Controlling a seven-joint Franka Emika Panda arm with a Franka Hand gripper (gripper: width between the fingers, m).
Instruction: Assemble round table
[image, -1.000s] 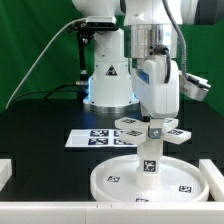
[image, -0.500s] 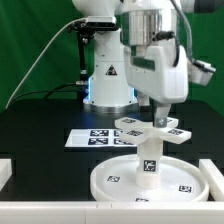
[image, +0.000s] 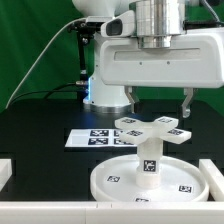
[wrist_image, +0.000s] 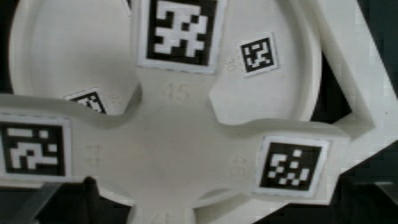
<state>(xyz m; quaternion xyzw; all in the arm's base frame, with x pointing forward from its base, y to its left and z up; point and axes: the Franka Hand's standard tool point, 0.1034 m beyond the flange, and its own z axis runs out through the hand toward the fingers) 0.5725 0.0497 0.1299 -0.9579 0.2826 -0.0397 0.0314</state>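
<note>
A: Status check: which step is in hand?

B: By the look of it, the foot-fitting step. The lobed foot (image: 152, 130) sits on top of the short leg (image: 149, 160), and the leg stands upright at the centre of the round disc (image: 115, 180), which lies on the black table (image: 40, 150). The stack stands unaided. Whether the foot is fully seated or tightened cannot be told from these views.

A: State of the fingers?

B: The fingers (image: 156, 105) are spread wide and hold nothing. One fingertip (image: 184, 112) hangs outside the foot at about 3 o'clock in the exterior view, the other at about 9 o'clock; neither touches the part. In the wrist view the foot (wrist_image: 178, 110) fills the picture, lobes and tags visible, directly under the camera.

A: Arm pose?

B: Wrist vertical, hand pointing straight down, centred above the foot and slightly raised from it. The hand's broad face is turned towards the exterior camera.

A: What does the next move call for?

B: Judgement only: either descend, close across two opposite lobes and turn to tighten, or lift clear if seating is complete. Keep the axis vertical; a side load could tip the leg.

A: Other items?

B: The marker board (image: 92, 139) lies at 10 o'clock from the disc, untouched.
</note>
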